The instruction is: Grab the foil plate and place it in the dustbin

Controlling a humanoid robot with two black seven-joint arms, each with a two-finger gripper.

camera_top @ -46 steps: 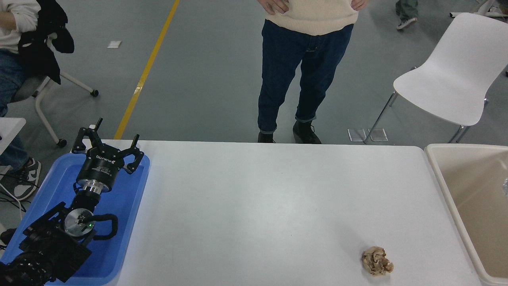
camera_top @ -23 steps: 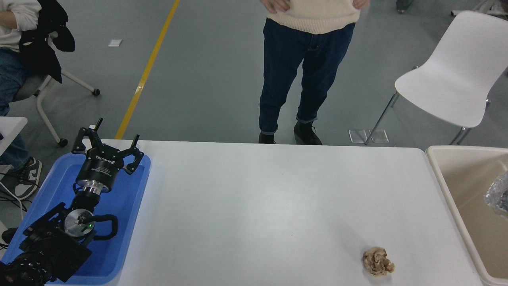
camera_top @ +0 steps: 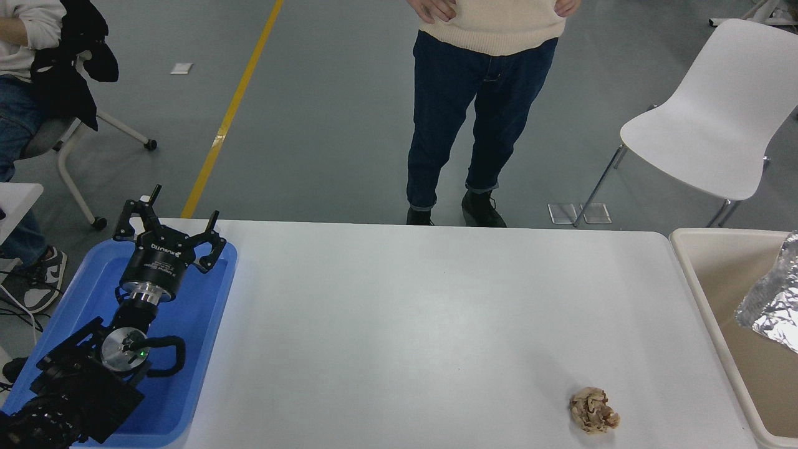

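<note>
More of the foil plate (camera_top: 772, 299) shows than half a second ago: then only a sliver at the right edge, now a crinkled silver sheet reaching further left inside the dustbin (camera_top: 698, 293). It is cut off at the right edge, and whether anything holds it cannot be told. The bin is beige smooth plastic with a rounded rim. The right arm is out of view. The left gripper (camera_top: 169, 234) stays parked over the blue tray (camera_top: 206, 349), fingers spread. A crumpled brown wad (camera_top: 593, 410) lies on the white table (camera_top: 405, 324), near right.
</note>
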